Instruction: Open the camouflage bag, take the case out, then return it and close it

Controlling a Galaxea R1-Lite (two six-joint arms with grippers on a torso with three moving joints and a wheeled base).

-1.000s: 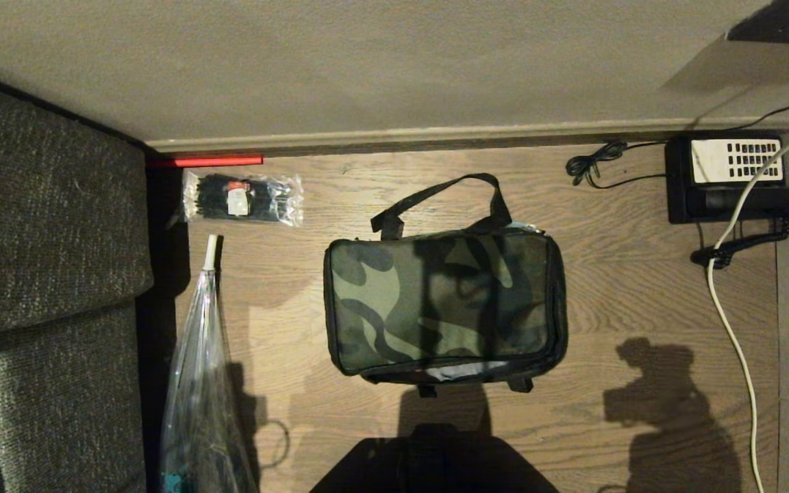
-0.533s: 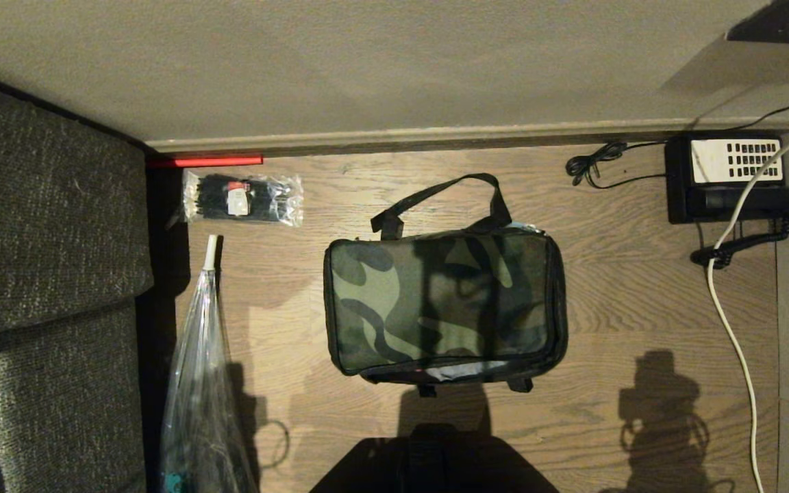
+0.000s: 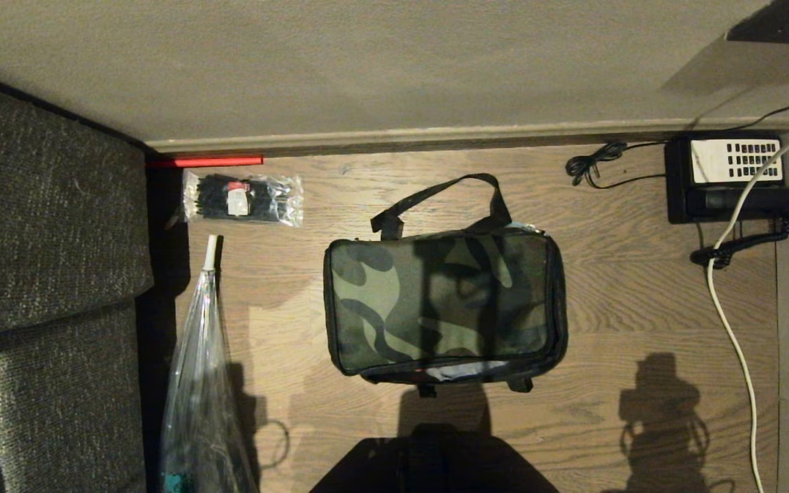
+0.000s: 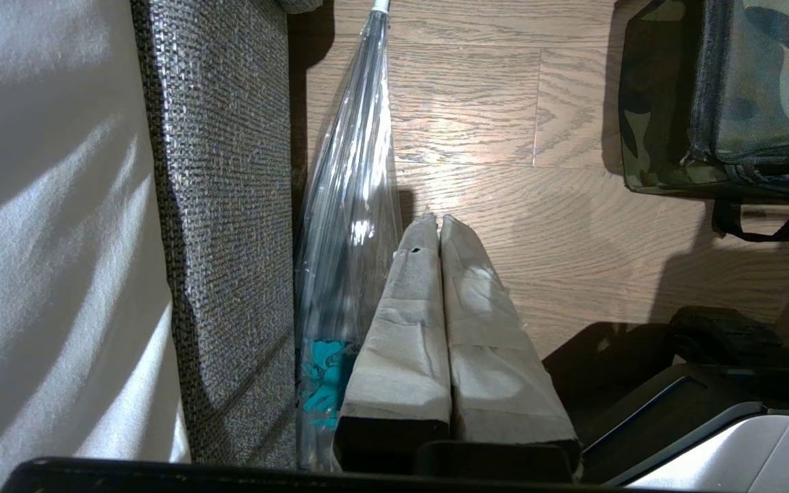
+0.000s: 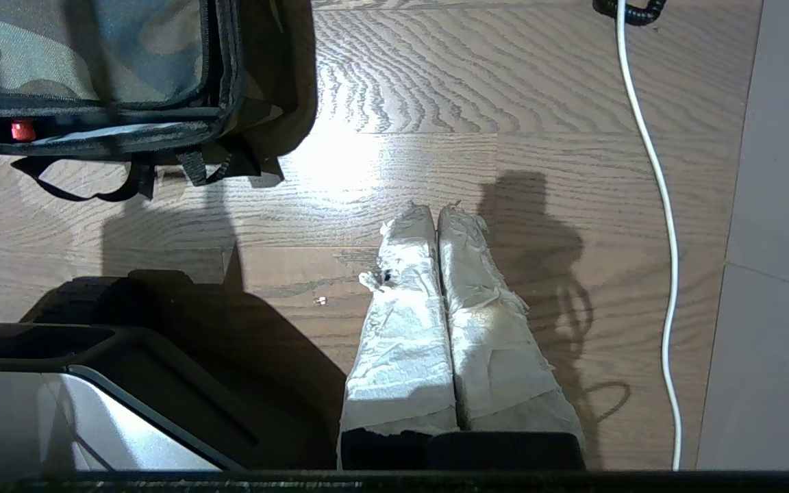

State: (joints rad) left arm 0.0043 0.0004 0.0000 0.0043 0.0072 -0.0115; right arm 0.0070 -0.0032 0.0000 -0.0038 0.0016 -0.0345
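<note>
I've got the camouflage bag sitting dead centre of the head view, flat on the wooden floor, camo top facing up and lid down. Its black carry strap loops toward the top of the frame. Along the bag's lower edge I can see a thin sliver of red by the zipper in the right wrist view, so the seam there isn't sealed tight. No sight of the case from any camera.

My left gripper hangs over bare floor, jaws pressed together, the wrapped fingers touching along their length. Just beside it lies the clear plastic umbrella, running along the grey sofa; the camouflage bag's corner shows in the upper right of that wrist picture, well apart from the jaws.

My right gripper is likewise over bare floor, jaws pressed together, holding nothing. The bag's corner sits in the upper left of that picture, and a white cable runs down the right side.

Further out in the head view: a packet of black ties at upper left, next to a red strip against the skirting, and a black telephone at upper right.
</note>
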